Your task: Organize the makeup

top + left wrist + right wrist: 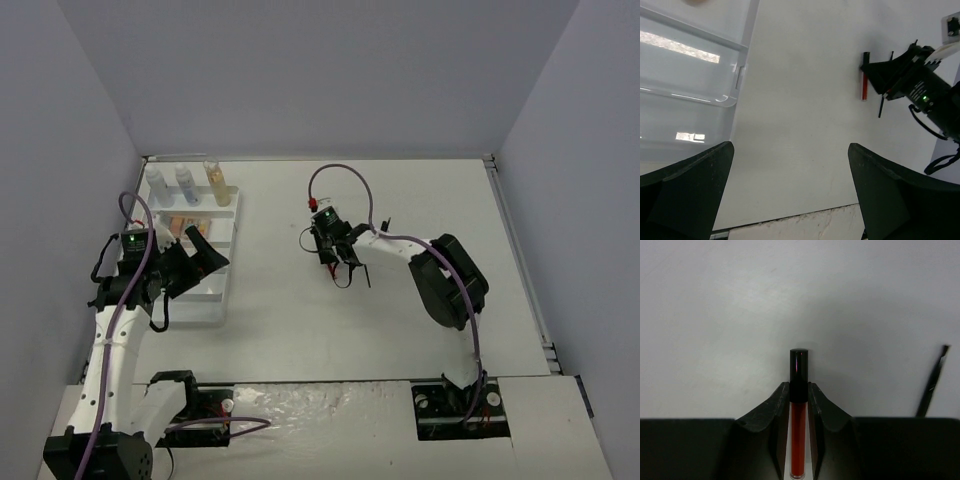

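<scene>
My right gripper (799, 390) is shut on a thin red tube with a black cap (798, 430), which sticks out forward between the fingers, low over the white table. The left wrist view shows the same tube (864, 87) at the right gripper (900, 75). A thin black brush (932, 382) lies just to its right. My left gripper (790, 147) is open and empty, over the right edge of the white slotted tray (690, 105). Two clear bottles (158, 185) and an amber bottle (217, 183) stand at the tray's far end, with flat palettes (180, 225) in front of them.
The tray (215, 295) sits at the left of the table, under the left arm. The right arm (445, 280) stretches across the middle right. Grey walls close in the table on three sides.
</scene>
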